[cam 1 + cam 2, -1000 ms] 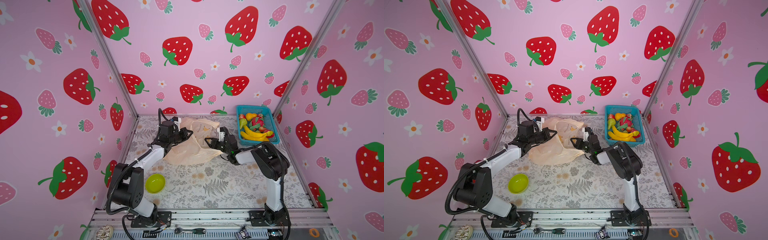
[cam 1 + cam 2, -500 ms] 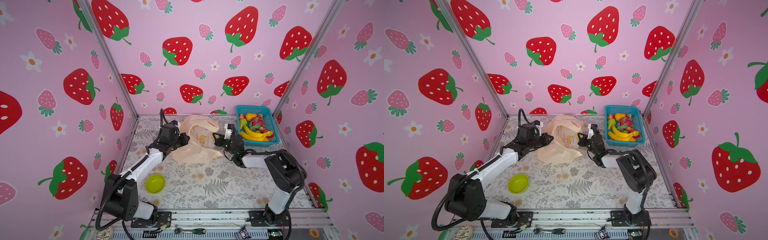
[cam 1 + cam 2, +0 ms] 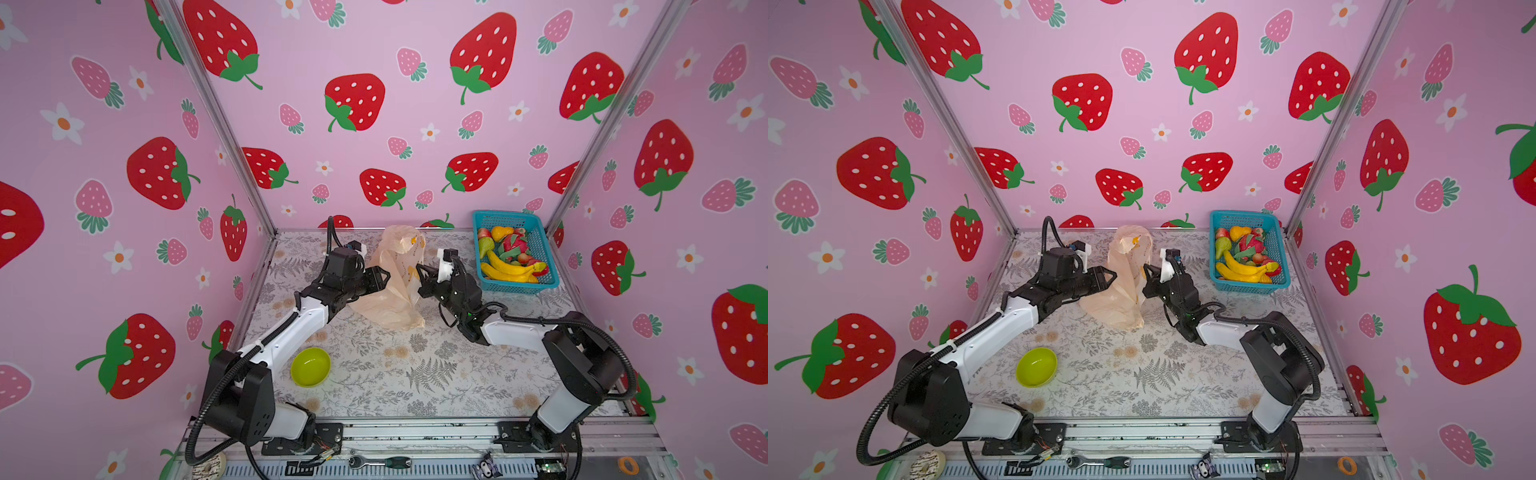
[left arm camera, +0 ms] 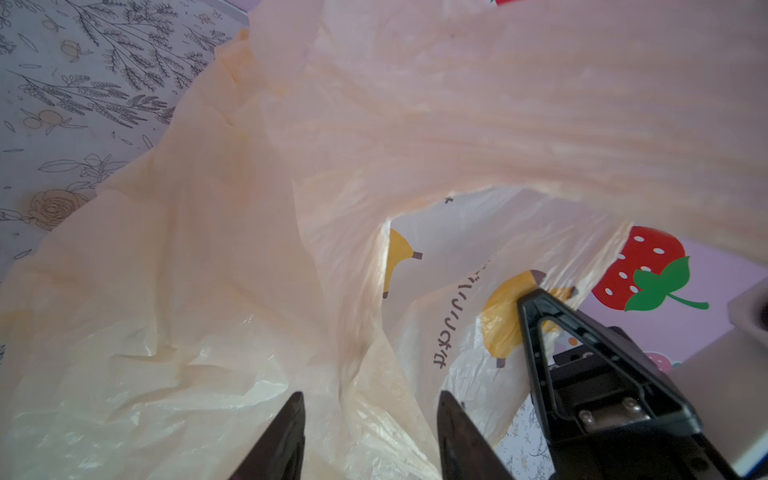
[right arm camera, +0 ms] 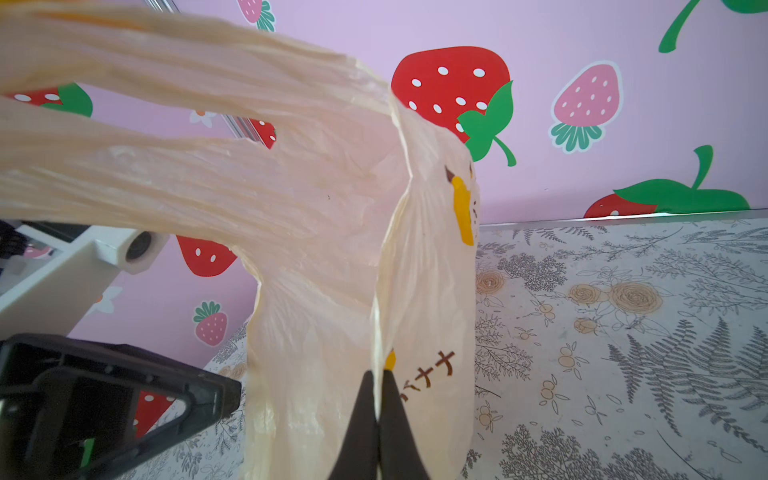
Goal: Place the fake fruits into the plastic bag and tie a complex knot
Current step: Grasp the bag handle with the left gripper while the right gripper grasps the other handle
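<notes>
Lime bowl [image 3: 310,367]: front left on the floral table [image 3: 436,374], beside the left arm.
Left gripper [image 3: 384,277]: fingers apart, tips at the bag's left side; in the left wrist view, loose film lies in the gap between them.
Plastic bag [image 3: 392,291]: stands upright at the back middle, base on the table, between both grippers.
Right gripper [image 5: 376,399]: fingers pressed together, pinching the bag's right edge.
Fake fruits [image 3: 509,257]: piled in the teal basket [image 3: 515,286], back right, apart from the bag.
</notes>
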### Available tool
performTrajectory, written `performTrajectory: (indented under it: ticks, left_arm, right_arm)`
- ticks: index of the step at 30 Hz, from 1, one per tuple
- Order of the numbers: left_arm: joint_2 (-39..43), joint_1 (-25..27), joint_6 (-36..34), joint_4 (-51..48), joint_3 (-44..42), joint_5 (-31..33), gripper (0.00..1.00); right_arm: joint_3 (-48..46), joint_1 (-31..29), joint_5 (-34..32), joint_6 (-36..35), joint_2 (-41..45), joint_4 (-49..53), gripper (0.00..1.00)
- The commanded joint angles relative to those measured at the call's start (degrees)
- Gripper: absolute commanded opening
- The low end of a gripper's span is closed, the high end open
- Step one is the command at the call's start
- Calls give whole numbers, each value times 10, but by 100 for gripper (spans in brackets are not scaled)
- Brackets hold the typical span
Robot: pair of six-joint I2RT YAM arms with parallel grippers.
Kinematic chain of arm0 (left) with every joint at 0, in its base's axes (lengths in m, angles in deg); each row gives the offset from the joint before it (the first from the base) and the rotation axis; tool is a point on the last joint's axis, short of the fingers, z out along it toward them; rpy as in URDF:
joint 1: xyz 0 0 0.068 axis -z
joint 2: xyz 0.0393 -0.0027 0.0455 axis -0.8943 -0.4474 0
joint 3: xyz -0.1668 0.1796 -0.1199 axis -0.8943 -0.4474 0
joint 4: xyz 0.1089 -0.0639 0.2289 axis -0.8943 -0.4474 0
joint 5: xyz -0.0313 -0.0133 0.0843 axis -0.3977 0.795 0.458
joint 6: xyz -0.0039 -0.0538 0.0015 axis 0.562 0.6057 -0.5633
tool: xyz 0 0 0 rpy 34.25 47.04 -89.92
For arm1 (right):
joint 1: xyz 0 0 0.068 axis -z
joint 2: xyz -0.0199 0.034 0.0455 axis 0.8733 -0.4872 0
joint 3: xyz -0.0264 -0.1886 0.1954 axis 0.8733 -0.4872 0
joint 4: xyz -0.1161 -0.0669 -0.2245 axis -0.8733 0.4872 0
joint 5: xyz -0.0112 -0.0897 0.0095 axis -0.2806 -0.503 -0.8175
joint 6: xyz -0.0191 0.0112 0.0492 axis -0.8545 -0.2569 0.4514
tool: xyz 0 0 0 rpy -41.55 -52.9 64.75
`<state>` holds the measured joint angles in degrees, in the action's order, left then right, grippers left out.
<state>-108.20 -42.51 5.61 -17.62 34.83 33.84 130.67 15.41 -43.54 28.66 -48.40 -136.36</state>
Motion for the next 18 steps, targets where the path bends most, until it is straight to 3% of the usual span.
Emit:
performTrajectory:
  ticks: [1, 6, 11, 13, 14, 16, 18]
  left_arm:
    - [-10, 4, -5, -3, 35, 22, 59]
    - [-59, 13, -17, -12, 57, 25, 64]
    - [-108, 33, -19, -19, 87, 31, 63]
    - [-109, 37, -22, -23, 88, 54, 52]
    - [-105, 37, -25, -23, 87, 63, 44]
    - [-91, 37, -51, -43, 95, 86, 17]
    - [-74, 36, -68, -75, 109, 120, 3]
  right_arm:
    - [14, -5, -15, -7, 0, -3, 0]
    - [19, -9, -11, -3, 1, -4, 0]
    - [18, -10, -19, -4, 3, 0, 0]
    - [10, -9, -36, -18, 12, 9, 0]
    - [5, -8, -45, -27, 17, 17, 0]
    - [-4, 1, -49, -56, 31, 45, 0]
    - [-9, 18, -42, -89, 43, 92, 0]
